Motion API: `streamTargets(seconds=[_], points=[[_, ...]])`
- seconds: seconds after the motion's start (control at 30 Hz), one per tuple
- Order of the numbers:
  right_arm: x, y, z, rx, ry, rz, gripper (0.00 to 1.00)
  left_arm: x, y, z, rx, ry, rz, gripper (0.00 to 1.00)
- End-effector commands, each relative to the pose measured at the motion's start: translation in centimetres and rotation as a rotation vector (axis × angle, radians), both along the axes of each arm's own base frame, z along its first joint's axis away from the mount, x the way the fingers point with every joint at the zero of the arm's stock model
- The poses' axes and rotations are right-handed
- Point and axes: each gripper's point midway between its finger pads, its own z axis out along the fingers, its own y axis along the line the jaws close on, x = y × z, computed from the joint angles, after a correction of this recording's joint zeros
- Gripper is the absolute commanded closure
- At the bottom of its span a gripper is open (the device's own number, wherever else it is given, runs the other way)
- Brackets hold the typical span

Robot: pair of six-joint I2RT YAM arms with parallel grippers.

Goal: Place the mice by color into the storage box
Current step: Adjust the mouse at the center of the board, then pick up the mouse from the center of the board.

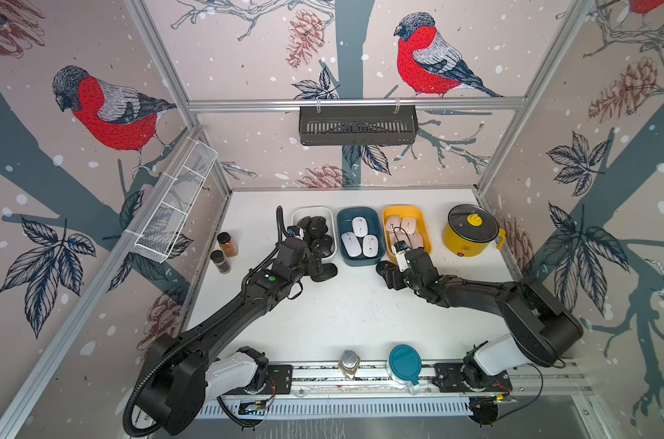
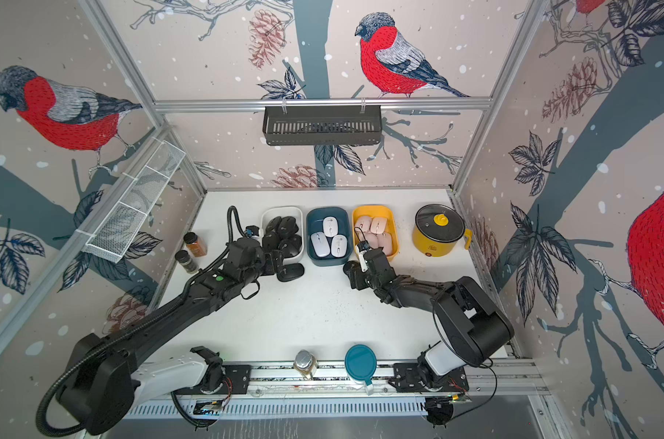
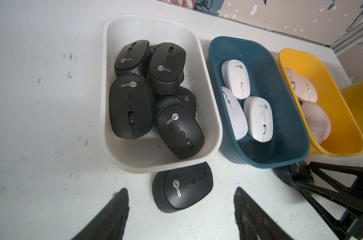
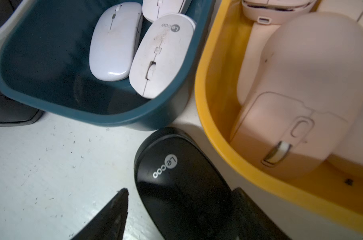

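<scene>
Three storage boxes stand in a row at the back: a white box [image 1: 313,210] with several black mice [image 3: 130,108], a teal box [image 1: 355,210] with three white mice [image 3: 259,118], and a yellow box [image 1: 402,209] with pink mice [image 4: 301,83]. One black mouse [image 3: 182,190] lies on the table against the white box's front, just ahead of my open left gripper [image 3: 180,193]. Another black mouse [image 4: 176,182] lies between the teal and yellow boxes' front corners. My right gripper [image 4: 180,193] straddles it, open, with one finger against it and a gap at the other.
A yellow pot [image 1: 469,232] with a glass lid stands at the back right. Two spice jars [image 1: 224,251] stand at the left edge. A round teal lid [image 1: 404,363] and a metal-capped jar [image 1: 348,363] sit on the front rail. A wire rack [image 1: 174,205] hangs on the left wall.
</scene>
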Motion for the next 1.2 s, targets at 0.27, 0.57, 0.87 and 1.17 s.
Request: streamTargets(seconds=[0.27, 0.57, 0.87, 1.17], points=[[-3.3, 3.9, -0.5, -0.009, 0.045, 0.138, 0.22, 0.0, 0.4, 0.2, -0.007, -0.004, 0.026, 0.22], [-6.1, 6.0, 0.5, 0.005, 0.064, 0.204, 0.21, -0.3, 0.5, -0.1, -0.008, -0.001, 0.028, 0.22], [-4.7, 5.8, 1.2, -0.063, -0.011, 0.131, 0.21, -0.5, 0.5, -0.2, -0.014, 0.002, 0.023, 0.22], [-3.4, 6.0, 1.2, -0.083, -0.044, 0.156, 0.18, -0.6, 0.9, -0.4, 0.003, -0.002, 0.033, 0.21]])
